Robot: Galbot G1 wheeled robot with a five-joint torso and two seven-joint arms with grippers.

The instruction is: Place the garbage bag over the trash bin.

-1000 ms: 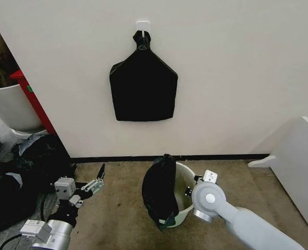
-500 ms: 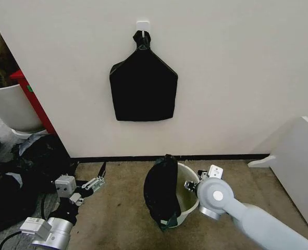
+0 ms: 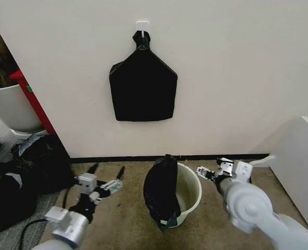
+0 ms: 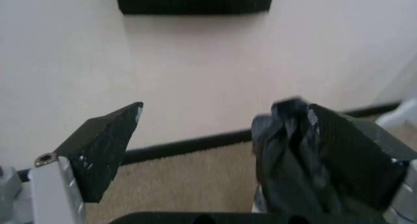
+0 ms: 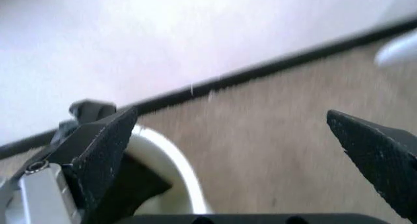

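Bin (image 3: 189, 194): stands upright on the carpet, close to the wall, between the two arms.
Bag (image 3: 161, 190): draped over the bin's left rim only, hanging down the outer left side nearly to the floor; the rest of the mouth is uncovered.
Bag axis: long axis runs roughly vertical, top bunched above the rim, tail at the bin's foot.
Left gripper (image 3: 106, 179): well above the carpet, left of the bin, jaws spread wide and holding nothing; it points toward the wall and slightly toward the bag.
Right gripper (image 3: 214, 170): just beside the bin's right rim, jaws apart and empty, clear of the plastic.
Key relation: the bag lies to the right of the left gripper and across the bin mouth from the right gripper; the right gripper sits nearer the bin, but the film hangs on the left gripper's side.
Judgement: the bag's free edge has to be drawn rightward across the opening; which arm is better placed cannot be settled from these views.
Left wrist view: shows crumpled bag film (image 4: 286, 160) close against one finger (image 4: 355, 158), a nearness the head view does not bring out.
Right wrist view: shows white rim (image 5: 171, 168) near one finger (image 5: 97, 153), with dark film lower inside the bin.
Wall: a flat black bag (image 3: 143, 78) hangs on a hook, not in play.
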